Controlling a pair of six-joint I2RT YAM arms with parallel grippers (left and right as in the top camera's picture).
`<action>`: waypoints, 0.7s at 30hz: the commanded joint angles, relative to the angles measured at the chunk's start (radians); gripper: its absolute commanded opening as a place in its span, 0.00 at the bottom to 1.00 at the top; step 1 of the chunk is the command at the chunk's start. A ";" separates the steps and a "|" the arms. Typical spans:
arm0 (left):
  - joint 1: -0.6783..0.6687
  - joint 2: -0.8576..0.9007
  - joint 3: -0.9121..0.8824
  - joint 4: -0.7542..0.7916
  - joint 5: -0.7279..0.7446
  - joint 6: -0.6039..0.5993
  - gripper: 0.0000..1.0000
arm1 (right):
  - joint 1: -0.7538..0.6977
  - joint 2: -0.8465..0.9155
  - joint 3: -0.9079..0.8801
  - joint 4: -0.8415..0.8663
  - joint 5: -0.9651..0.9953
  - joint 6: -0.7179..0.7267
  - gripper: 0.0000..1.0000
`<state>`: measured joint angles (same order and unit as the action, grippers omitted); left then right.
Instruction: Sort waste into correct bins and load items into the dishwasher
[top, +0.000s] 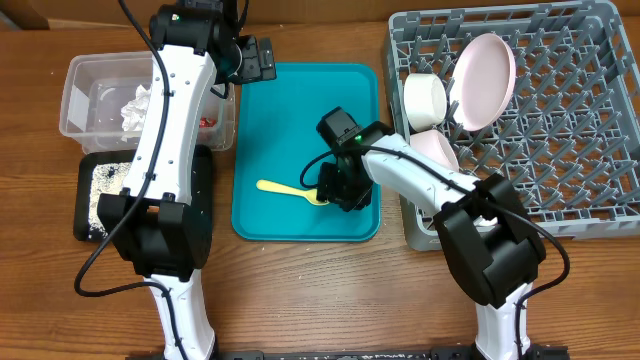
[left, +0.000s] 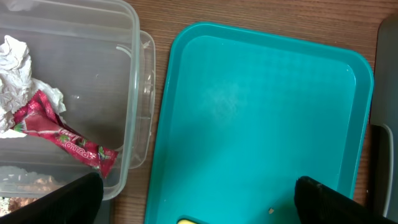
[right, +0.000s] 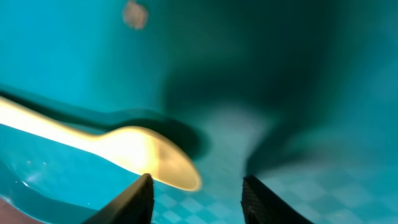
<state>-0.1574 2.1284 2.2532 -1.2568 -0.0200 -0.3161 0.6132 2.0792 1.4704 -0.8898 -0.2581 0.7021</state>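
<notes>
dark fingertips of the right hand sit closest in its wrist view, standing part-way apart with nothing pinched between them; the bowl of the yellow spoon lies just ahead of the gap, hard by one finger, and i can't tell whether it touches. from above, the spoon lies flat on the teal tray, its long axis across the tray, handle out toward the left arm's side, bowl under the right hand, so the right arm is plainly the nearer. i'd judge the grip must come across the bowl or neck. beside the tray on the bench stands the grey dish rack, carrying the plate. the left hand hangs wide open and empty near the clear tub
</notes>
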 joint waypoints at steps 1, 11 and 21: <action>-0.006 -0.002 0.006 0.002 -0.009 -0.006 1.00 | 0.022 -0.008 -0.032 0.037 0.003 0.063 0.44; -0.006 -0.002 0.006 0.002 -0.009 -0.006 1.00 | 0.020 -0.006 -0.076 0.111 0.027 0.111 0.32; -0.006 -0.002 0.006 0.002 -0.009 -0.006 1.00 | 0.019 -0.006 -0.076 0.116 0.041 0.114 0.04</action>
<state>-0.1574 2.1284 2.2532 -1.2560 -0.0200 -0.3161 0.6308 2.0686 1.4143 -0.7731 -0.2592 0.8154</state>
